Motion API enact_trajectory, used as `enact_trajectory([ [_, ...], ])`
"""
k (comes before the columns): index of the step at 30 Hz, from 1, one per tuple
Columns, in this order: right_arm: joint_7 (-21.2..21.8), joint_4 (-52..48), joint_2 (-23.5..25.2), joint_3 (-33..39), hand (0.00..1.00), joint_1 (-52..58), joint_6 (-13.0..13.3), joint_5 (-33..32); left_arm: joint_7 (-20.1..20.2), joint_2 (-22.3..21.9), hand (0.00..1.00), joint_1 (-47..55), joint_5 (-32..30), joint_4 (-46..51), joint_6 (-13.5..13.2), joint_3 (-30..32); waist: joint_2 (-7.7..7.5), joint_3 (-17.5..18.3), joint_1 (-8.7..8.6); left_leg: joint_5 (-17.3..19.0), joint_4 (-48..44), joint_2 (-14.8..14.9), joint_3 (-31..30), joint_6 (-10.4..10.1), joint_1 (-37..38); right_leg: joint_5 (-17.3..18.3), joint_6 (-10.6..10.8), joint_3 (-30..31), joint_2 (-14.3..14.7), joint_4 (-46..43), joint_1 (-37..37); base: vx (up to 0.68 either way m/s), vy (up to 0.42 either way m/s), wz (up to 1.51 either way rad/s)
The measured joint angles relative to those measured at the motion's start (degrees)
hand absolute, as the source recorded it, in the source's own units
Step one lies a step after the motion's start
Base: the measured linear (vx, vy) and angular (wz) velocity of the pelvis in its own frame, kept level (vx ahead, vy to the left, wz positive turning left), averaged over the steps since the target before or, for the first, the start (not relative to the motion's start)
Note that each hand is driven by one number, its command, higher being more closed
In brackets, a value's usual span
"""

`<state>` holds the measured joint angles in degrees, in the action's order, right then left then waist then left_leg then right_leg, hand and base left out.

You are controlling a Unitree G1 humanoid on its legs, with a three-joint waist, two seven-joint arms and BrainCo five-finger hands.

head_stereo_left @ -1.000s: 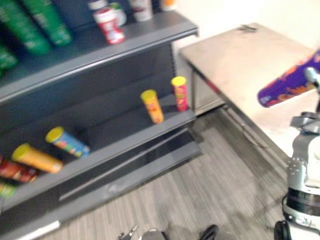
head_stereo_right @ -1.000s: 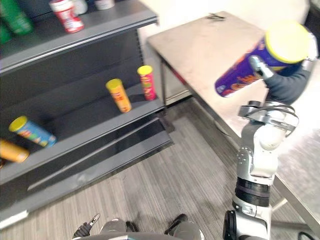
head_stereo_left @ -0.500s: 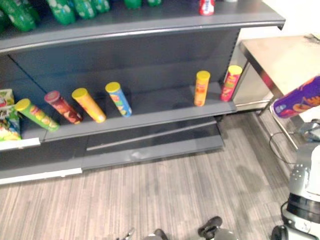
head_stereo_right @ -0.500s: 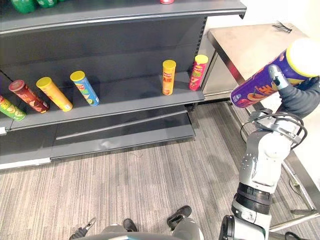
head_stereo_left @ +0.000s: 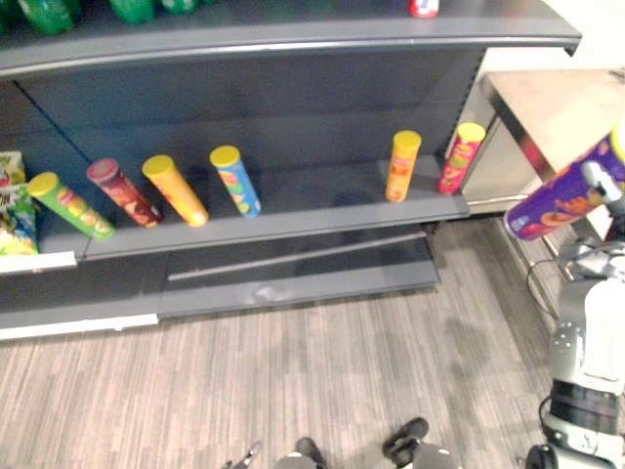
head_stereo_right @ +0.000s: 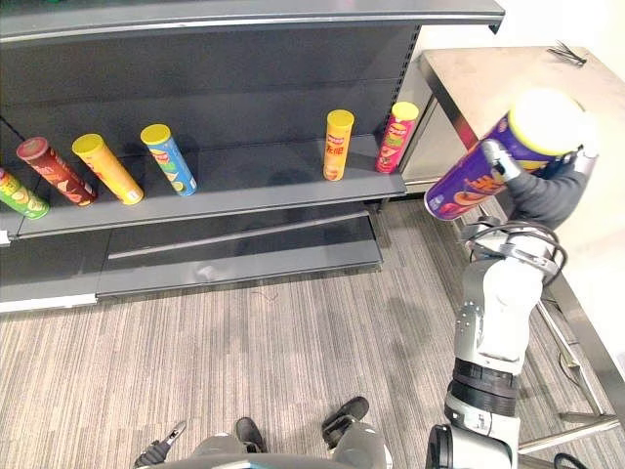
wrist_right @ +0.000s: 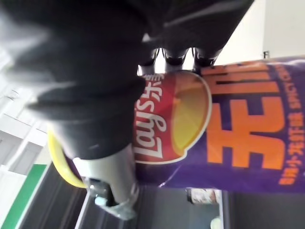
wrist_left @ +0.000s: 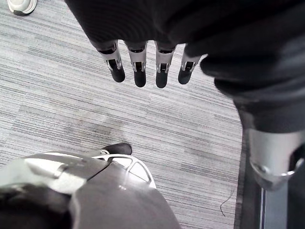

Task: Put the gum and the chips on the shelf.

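Right eye view | right hand [head_stereo_right: 539, 188] raised — curled round tilted purple chips can [head_stereo_right: 477, 182] | left hand [wrist_left: 138, 28] — fingers [wrist_left: 139, 71] straight

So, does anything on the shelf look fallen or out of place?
Nothing stands out. The cans stand apart on the shelf; their lean may be the view. The right hand holds the purple can tilted.

purple chips can [head_stereo_left: 564, 198] was cut off at its lid end by the left eye view's edge, right hand [head_stereo_right: 543, 191] had most fingers hidden behind it, green bottles [head_stereo_left: 44, 12] and red can [head_stereo_left: 424, 7] were cropped by the top edge, small dark thing [head_stereo_right: 567, 52] on the table [head_stereo_right: 488, 78] was too small to tell
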<state>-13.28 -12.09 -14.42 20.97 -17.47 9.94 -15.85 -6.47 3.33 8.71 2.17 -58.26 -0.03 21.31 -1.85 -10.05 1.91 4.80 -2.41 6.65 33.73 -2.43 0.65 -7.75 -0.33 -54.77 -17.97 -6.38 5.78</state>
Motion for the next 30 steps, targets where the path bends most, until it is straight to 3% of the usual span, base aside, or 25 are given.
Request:
enact_trajectory([
  [4, 0.08, 1.52, 0.90, -2.91, 1.00, -0.48, -0.13, -0.02, 0.16, 0.38, 0.00, -0.28, 2.25, 3.01, -0.68, -0.08, -1.32, -1.78, 0.67, 2.58, -7.27, 2.03, -3.04, 0.16, -4.99, -0.05, -0.01, -2.04, -0.11, 0.21, -0.05, 0.03, 0.023, 0.40],
  [5, 0.19, 1.64, 0.91, -3.88, 1.00, -0.85, -0.52, -0.01, 0.24, 0.38, 0.00, -0.67, 2.64, 3.72, -0.76, -0.17, -1.44, -2.60, 1.58, 4.09, -11.17, 3.13, -4.09, 0.49, -6.98, -0.21, 0.02, -2.59, -0.10, 0.21, -0.10, -0.01, 0.096, 0.32],
  [6, 0.62, 1.68, 0.92, -5.00, 1.00, -1.33, -1.18, -0.01, 0.32, 0.32, 0.00, -1.19, 4.38, 3.87, -0.74, -0.21, -1.30, -3.22, 2.85, 5.92, -15.16, 4.40, -5.04, 0.69, -9.21, -0.45, 0.25, -3.00, 0.03, 0.16, -0.26, -0.01, 0.126, 0.30],
  [8, 1.39, 1.76, 0.90, -6.16, 1.00, -1.81, -1.53, 0.03, 0.48, 0.32, 0.00, -1.41, 4.47, 3.85, -0.74, -0.28, -1.09, -3.67, 3.66, 7.78, -18.58, 5.28, -6.73, 1.09, -10.95, -0.84, 0.80, -2.88, 0.04, -0.31, -0.70, -0.03, 0.148, 0.34],
  [10, 1.93, 1.76, 0.91, -7.08, 1.00, -2.53, -1.84, 0.04, 0.68, 0.28, 0.00, -1.58, 6.48, 3.88, -0.74, -0.84, 0.10, -4.48, 3.66, 10.05, -22.14, 6.35, -9.54, 2.09, -12.75, -1.57, 1.45, -0.73, -0.68, -3.94, -1.03, -0.05, 0.185, 0.54],
  [11, 2.07, 1.68, 0.89, -7.63, 1.00, -2.89, -1.85, 0.04, 0.67, 0.44, 0.00, -1.61, 6.74, 4.03, -0.75, -0.82, 0.78, -5.31, 3.70, 11.20, -23.27, 6.31, -11.49, 3.09, -13.38, -2.95, 0.70, 4.41, -1.73, -7.71, -0.67, -0.08, 0.235, 0.70],
  [12, 2.35, 1.49, 0.60, -7.56, 1.00, -2.83, -1.80, 0.05, 0.54, 0.80, 0.00, -1.43, 6.73, 4.58, -0.93, -2.03, 1.46, -5.81, 3.21, 11.87, -23.30, 4.89, -14.50, 4.56, -13.50, -3.00, -1.26, 15.54, -3.00, -14.19, 3.73, -0.06, 0.273, 0.77],
  [13, 2.46, 1.38, 0.61, -7.30, 1.00, -2.67, -1.74, 0.05, 0.55, 1.06, 0.00, -1.46, 6.72, 4.67, -1.19, -3.17, 1.98, -6.12, 3.16, 11.72, -23.21, 4.55, -16.10, 5.01, -13.87, -0.50, -0.63, 23.37, -1.70, -15.55, 5.85, -0.03, 0.236, 1.04],
  [14, 2.73, 1.02, 0.62, -6.83, 1.00, -2.26, -1.74, 0.03, 0.56, 1.93, 0.00, -1.86, 6.69, 4.60, -1.32, -4.28, 2.12, -6.30, 2.64, 11.04, -22.16, 3.40, -19.86, 6.16, -14.48, 5.71, 3.12, 35.62, 2.35, -14.77, 7.80, 0.02, 0.164, 1.19],
  [15, 2.89, 0.74, 0.67, -5.98, 1.00, -1.92, -1.74, 0.01, 0.56, 2.19, 0.00, -2.11, 6.69, 4.60, -1.57, -4.44, 1.84, -6.25, 2.34, 10.38, -20.43, 1.24, -22.30, 7.31, -14.30, 7.64, 3.56, 42.15, 4.64, -13.04, 8.52, 0.06, 0.096, 1.70],
  [17, 2.81, 0.03, 0.58, -4.44, 1.00, -1.87, -1.64, -0.03, 0.53, 1.85, 0.00, -2.20, 6.69, 4.42, -1.94, -5.09, 1.41, -6.53, 1.80, 9.08, -18.01, -3.19, -26.31, 8.03, -12.68, 7.97, 3.62, 45.95, 4.91, -10.36, 8.79, 0.10, 0.033, 1.49],
  [19, 2.49, -0.46, 0.53, -3.65, 1.00, -1.37, -1.36, -0.22, 0.50, 1.77, 0.00, -2.21, 6.68, 3.73, -1.95, -5.90, 2.37, -7.74, 1.38, 9.02, -17.71, -6.35, -30.60, 8.18, -10.40, 7.92, 3.67, 46.13, 5.16, -8.86, 9.84, 0.19, -0.023, 1.57],
  [21, 2.49, -0.51, 0.32, -3.45, 1.00, -0.08, -1.36, -0.40, 0.34, 2.33, 0.00, -2.29, 6.66, 3.39, -1.95, -6.26, 2.46, -7.83, 0.76, 8.92, -17.74, -8.48, -35.69, 7.89, -9.62, 7.81, 3.81, 48.25, 5.89, -6.86, 11.27, 0.24, -0.103, 1.70],
  [23, 2.48, -1.67, 0.17, -2.58, 1.00, 2.02, -1.36, -0.40, 0.34, 3.12, 0.00, -2.40, 6.66, 3.21, -1.96, -7.19, 2.12, -7.66, -0.63, 9.15, -18.22, -10.42, -41.98, 6.07, -8.84, 7.29, 4.46, 53.52, 6.57, -5.90, 12.05, 0.35, -0.266, 1.80],
  [25, 2.69, -3.78, 0.26, -1.77, 1.00, 3.64, -1.36, -0.42, 0.43, 3.70, 0.00, -2.36, 6.65, 1.96, -1.95, -7.68, 1.13, -7.42, -0.69, 10.65, -19.69, -11.26, -43.94, 3.37, -8.33, 2.09, 5.71, 55.48, 6.08, -4.85, 11.51, 0.27, -0.275, 1.26],
  [26, 2.89, -4.25, 0.25, -1.59, 1.00, 3.18, -1.36, -0.43, 0.26, 2.98, 0.00, -2.20, 6.63, 1.15, -1.90, -7.53, 1.70, -7.44, -0.31, 11.31, -20.09, -9.86, -43.92, 1.83, -8.19, 4.54, 8.06, 54.73, 6.89, -5.38, 10.84, 0.24, -0.294, 0.50],
  [29, 3.05, -5.26, 0.99, -0.58, 1.00, 3.79, -1.27, -0.62, 0.60, 1.39, 0.00, -1.28, 6.59, 1.03, -1.85, -6.92, 2.15, -7.31, -0.82, 9.93, -15.11, -5.29, -44.03, -1.09, -7.39, 5.81, 5.83, 51.07, 9.85, -4.39, 10.39, 0.22, -0.276, 0.33],
  [30, 3.04, -5.30, 1.76, 0.47, 1.00, 4.84, -1.27, -0.80, 0.59, 1.31, 0.00, -1.33, 6.60, 1.01, -1.87, -6.84, 2.36, -7.18, -1.93, 8.85, -12.74, -3.91, -44.00, -2.31, -6.90, 6.35, 5.02, 48.94, 10.25, -4.40, 9.86, 0.15, -0.216, 0.58],
])
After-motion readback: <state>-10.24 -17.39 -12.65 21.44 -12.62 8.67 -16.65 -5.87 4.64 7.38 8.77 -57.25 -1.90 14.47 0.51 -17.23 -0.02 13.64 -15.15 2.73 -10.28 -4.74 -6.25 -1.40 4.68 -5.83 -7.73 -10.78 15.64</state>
